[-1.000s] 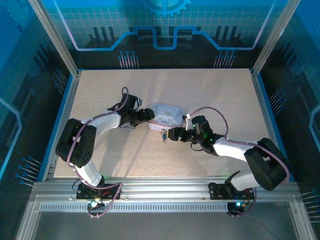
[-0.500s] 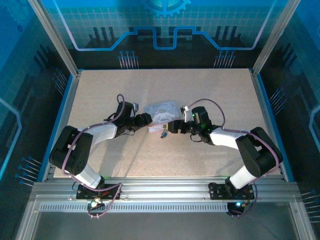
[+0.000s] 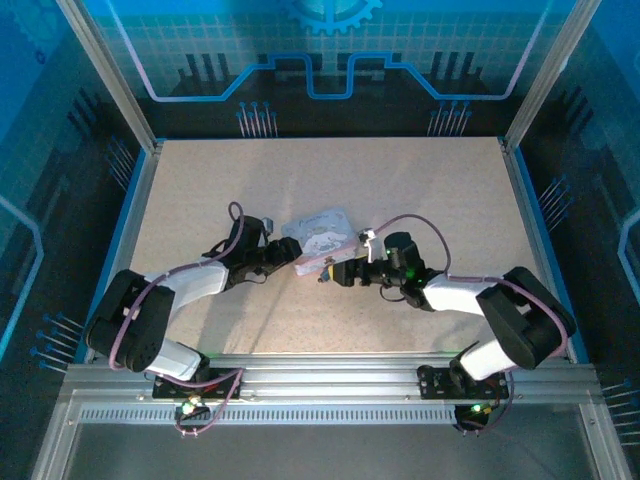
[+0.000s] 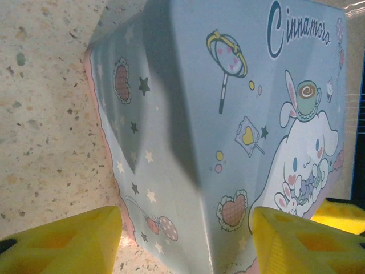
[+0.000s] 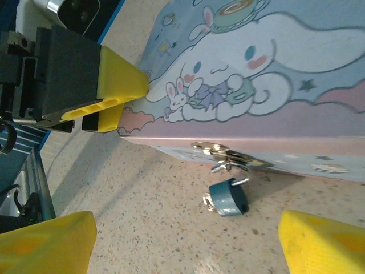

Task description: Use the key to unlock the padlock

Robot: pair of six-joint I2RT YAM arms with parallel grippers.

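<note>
Left arm (image 3: 185, 282) and right arm (image 3: 455, 295) reach low, elbows bent. Right gripper (image 5: 185, 228) released — padlock (image 5: 228, 198) between its fingers (untouched). Left gripper (image 4: 185, 220) straddles tin (image 4: 228, 142) corner — grasp indeterminate.

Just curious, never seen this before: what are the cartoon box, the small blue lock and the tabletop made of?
The box looks like printed tin: glossy pastel surface, crisp edges, shiny clasp. The padlock seems painted metal, blue body, silvery shackle. The tabletop looks like speckled stone or composite; I cannot tell which.
</note>
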